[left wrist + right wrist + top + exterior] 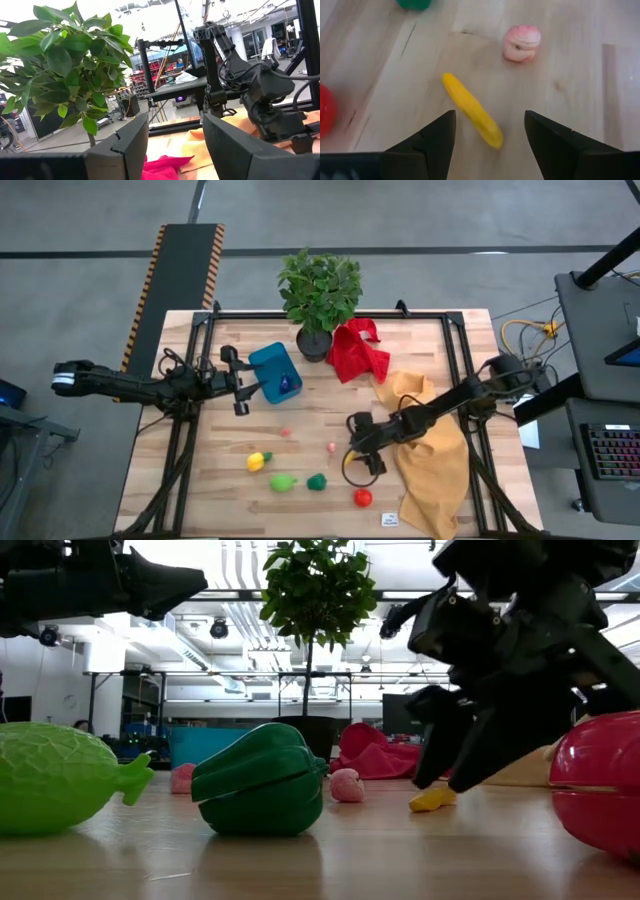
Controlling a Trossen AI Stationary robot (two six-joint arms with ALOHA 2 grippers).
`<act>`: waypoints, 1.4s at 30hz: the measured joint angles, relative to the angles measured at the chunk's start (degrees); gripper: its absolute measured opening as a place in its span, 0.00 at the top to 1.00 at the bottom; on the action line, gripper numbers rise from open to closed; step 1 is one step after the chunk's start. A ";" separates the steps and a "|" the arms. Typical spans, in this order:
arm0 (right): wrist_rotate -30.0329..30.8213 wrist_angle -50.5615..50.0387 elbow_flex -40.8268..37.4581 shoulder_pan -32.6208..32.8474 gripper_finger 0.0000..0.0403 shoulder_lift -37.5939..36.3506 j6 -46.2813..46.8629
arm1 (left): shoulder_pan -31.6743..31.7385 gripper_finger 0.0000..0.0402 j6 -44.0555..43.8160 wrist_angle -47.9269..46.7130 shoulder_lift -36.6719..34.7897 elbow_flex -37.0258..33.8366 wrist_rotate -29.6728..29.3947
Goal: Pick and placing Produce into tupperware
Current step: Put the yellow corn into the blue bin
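The right gripper [360, 452] hangs over the wooden table [200, 470] with its two dark fingers [434, 142] spread and empty. In the right wrist view, a small yellow elongated toy fruit [472, 111] lies flat on the wood, directly ahead of the fingertips and centred on the gap; its long axis runs diagonally across the line between the fingers, not square to it. A pinkish round toy fruit [522, 43] lies farther ahead. The right arm is judged nearer to the yellow piece, and the wrist probably needs to turn before descending. The left gripper [240, 385], fingers apart and empty, waits just beside the bright blue rectangular plastic tub [275, 373], which sits near the black plant pot [313, 345].
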 joint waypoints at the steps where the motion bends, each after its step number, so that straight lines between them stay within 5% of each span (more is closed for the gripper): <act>1: -0.04 -0.08 0.04 0.00 0.43 0.53 0.37 | 0.00 0.57 0.01 -0.07 0.00 -0.01 0.00; 10: 0.48 0.08 0.32 0.33 0.49 1.74 1.02 | 0.02 0.57 0.02 -0.05 -0.04 -0.13 0.00; 30: 0.21 -1.16 0.28 0.70 0.88 1.24 2.37 | 0.04 0.57 0.02 -0.05 0.28 -0.13 0.00; 42: -0.26 -2.59 0.04 0.87 0.92 -1.26 1.84 | 0.04 0.57 0.02 -0.05 0.31 -0.13 0.00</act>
